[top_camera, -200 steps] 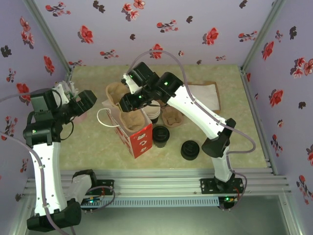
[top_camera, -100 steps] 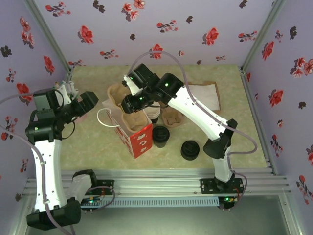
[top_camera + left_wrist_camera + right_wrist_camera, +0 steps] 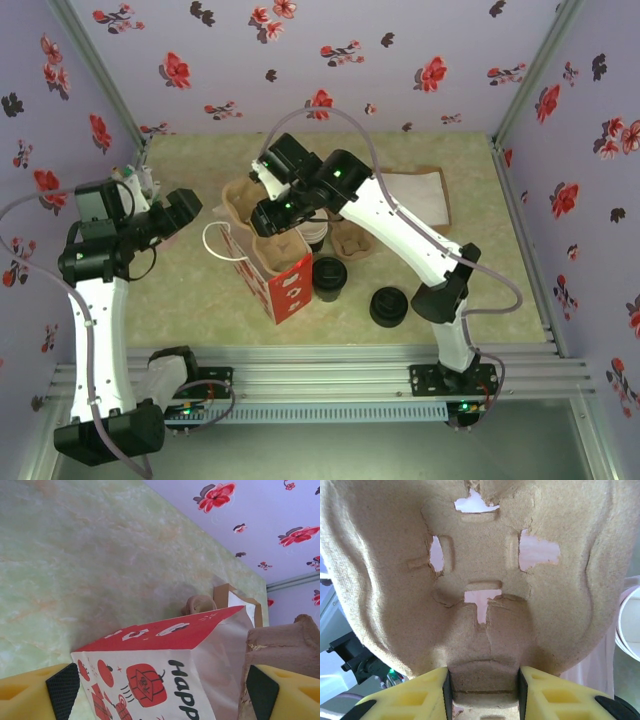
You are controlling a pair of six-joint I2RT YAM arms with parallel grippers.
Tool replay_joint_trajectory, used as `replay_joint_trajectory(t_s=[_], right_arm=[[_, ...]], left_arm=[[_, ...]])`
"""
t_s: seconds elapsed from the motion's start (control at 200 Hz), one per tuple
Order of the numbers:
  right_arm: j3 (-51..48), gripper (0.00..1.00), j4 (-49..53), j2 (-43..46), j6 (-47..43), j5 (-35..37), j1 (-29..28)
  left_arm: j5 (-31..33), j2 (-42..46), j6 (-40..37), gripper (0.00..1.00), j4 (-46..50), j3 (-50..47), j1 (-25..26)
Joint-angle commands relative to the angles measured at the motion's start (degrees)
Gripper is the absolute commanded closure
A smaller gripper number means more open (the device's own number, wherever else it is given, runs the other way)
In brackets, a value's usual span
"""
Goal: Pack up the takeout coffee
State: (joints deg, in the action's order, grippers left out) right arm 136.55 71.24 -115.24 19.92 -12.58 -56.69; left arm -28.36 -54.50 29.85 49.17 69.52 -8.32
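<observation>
Top external view has the right gripper (image 3: 264, 211) clamped on the middle ridge of a brown pulp cup carrier (image 3: 238, 195), which it holds at the open top of the red-and-white paper bag (image 3: 283, 285); the takeout coffee (image 3: 328, 277) stands on the table (image 3: 190, 300) just right of the bag, apart from both grippers. Left gripper (image 3: 186, 209) hovers left of the bag; in the left wrist view its fingers (image 3: 62, 690) stand wide apart, gripping nothing, with the bag (image 3: 165, 680) ahead of them.

Bright, even light — soft shadows, pale glow through holes in the pulp carrier (image 3: 480, 562)
</observation>
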Motion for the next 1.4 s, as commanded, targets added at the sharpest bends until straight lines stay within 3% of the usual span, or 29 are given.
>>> replay_joint_trajectory(t_s=[0.0,0.6,1.395], right_arm=[[3.37,0.63,3.62,-1.96,-0.72,1.50,-0.60],[10.86,0.63,9.26,-6.64,-0.68,7.34,-2.75],[12.94,0.63,12.06,-10.59,-0.42,12.76,-4.80]], left_arm=[[-1.09,-0.15,-0.88,0.13,-1.66,-0.43,-0.38],[-1.13,-0.21,-1.53,0.15,-1.88,-1.05,-0.38],[-1.18,-0.30,-1.55,0.16,-2.22,-1.64,-0.30]])
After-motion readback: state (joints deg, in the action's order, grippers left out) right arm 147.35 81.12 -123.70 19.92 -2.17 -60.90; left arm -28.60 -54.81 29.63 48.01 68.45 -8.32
